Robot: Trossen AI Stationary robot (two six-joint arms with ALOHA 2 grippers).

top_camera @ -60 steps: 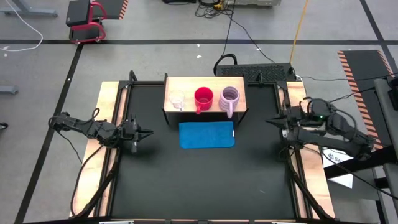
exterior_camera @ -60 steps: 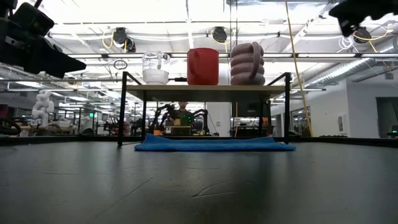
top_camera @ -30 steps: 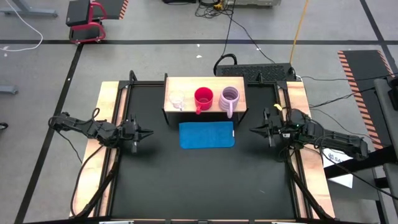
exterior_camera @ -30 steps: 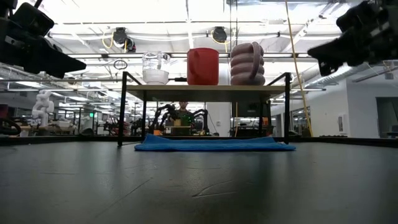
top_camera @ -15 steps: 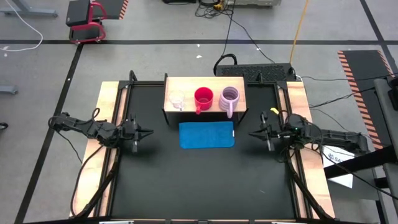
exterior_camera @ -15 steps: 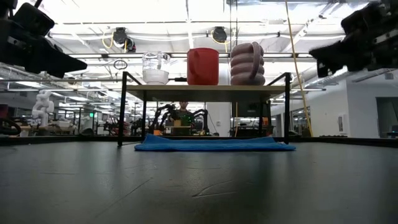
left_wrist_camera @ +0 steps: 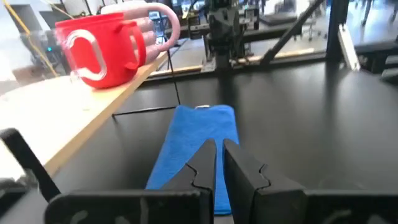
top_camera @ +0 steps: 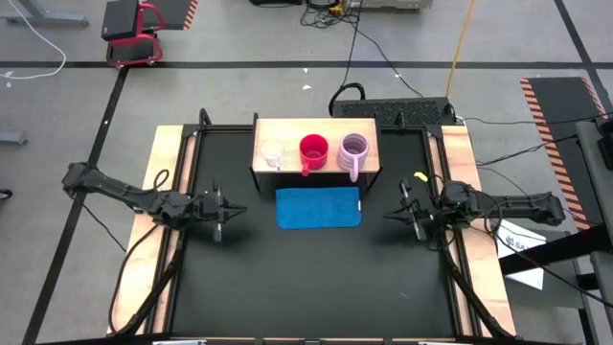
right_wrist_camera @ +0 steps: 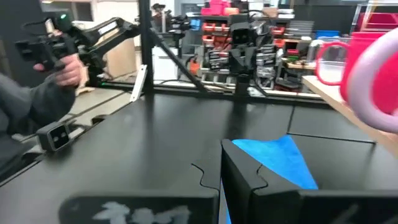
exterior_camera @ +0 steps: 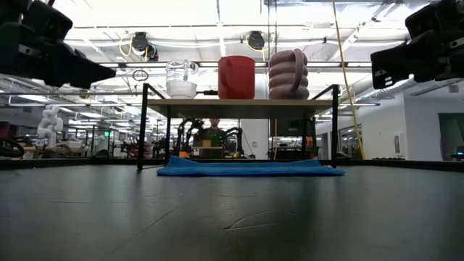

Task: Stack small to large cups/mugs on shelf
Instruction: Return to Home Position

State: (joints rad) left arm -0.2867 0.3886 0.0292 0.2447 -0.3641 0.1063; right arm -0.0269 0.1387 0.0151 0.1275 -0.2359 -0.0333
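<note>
Left jaws are clenched on nothing and aimed at the blue mat (top_camera: pixel 319 208), which lies between them and the right jaws, likewise clenched empty. Past the mat, the shelf (top_camera: pixel 287 129) carries the glass cup (top_camera: pixel 273 154) nearest the left jaws, then the red mug (top_camera: pixel 312 149), then the lilac mug (top_camera: pixel 353 149). The left wrist view hardly shows the glass cup; the right wrist view crops the lilac mug.
</note>
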